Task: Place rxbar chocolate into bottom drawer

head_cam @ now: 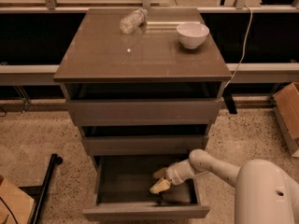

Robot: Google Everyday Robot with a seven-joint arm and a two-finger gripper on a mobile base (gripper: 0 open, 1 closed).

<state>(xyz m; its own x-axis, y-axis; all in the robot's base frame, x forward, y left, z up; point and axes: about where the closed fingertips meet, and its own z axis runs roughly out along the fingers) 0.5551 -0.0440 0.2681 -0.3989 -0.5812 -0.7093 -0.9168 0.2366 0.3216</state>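
The bottom drawer [145,213] of the grey-brown cabinet is pulled out, and its dark inside shows. My gripper [160,180] reaches down into it from the right, over the right-hand middle of the drawer floor. Its two pale fingertips [160,186] stand apart, and I see nothing held between them. The rxbar chocolate does not show clearly. It is lost against the dark drawer floor near the fingertips.
The two shallower drawers [144,112] above are slightly open. On the cabinet top lie a clear plastic bottle [131,20] on its side and a white bowl [192,34]. A cardboard box [287,111] stands at right, another at the lower left [11,202], beside a black pole [46,188].
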